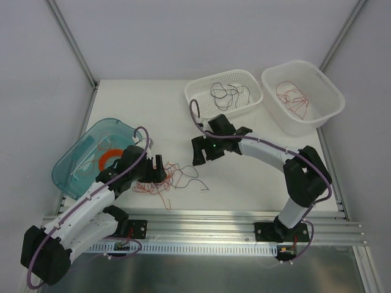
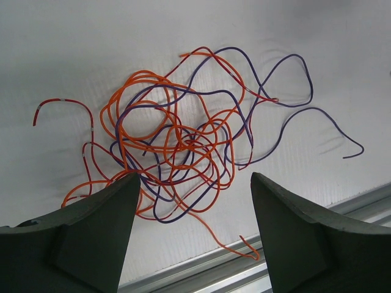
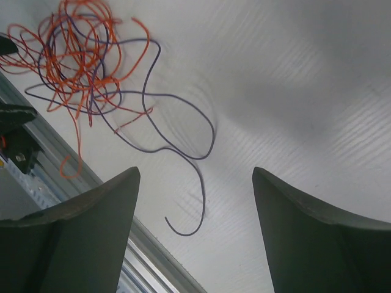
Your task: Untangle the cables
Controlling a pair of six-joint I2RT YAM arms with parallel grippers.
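1. At the far left a teal tub [image 1: 76, 165] holds a flat orange coil [image 1: 110, 160]. It is not part of the job and is best left alone.
2. The left gripper [image 2: 194, 180] hangs just above the tangle with its jaws wide apart and nothing between them.
3. The cables [image 2: 177, 140], red and dark strands knotted together, lie on the table [image 1: 256, 183] close to its near edge, under the left arm.
4. One dark strand [image 3: 183, 152] trails out of the heap to the right and ends free. It looks like the easiest one to draw out.
5. The right gripper [image 3: 195, 174] is open and empty, a little right of the heap and farther back. It would do well to pinch that loose strand near the heap and pull slowly, while the left pins the rest down.
6. At the back, near the middle, one basket [image 1: 214, 77] holds dark strands and another basket [image 1: 332, 84] at the far right holds red ones. The colours should probably be kept apart.
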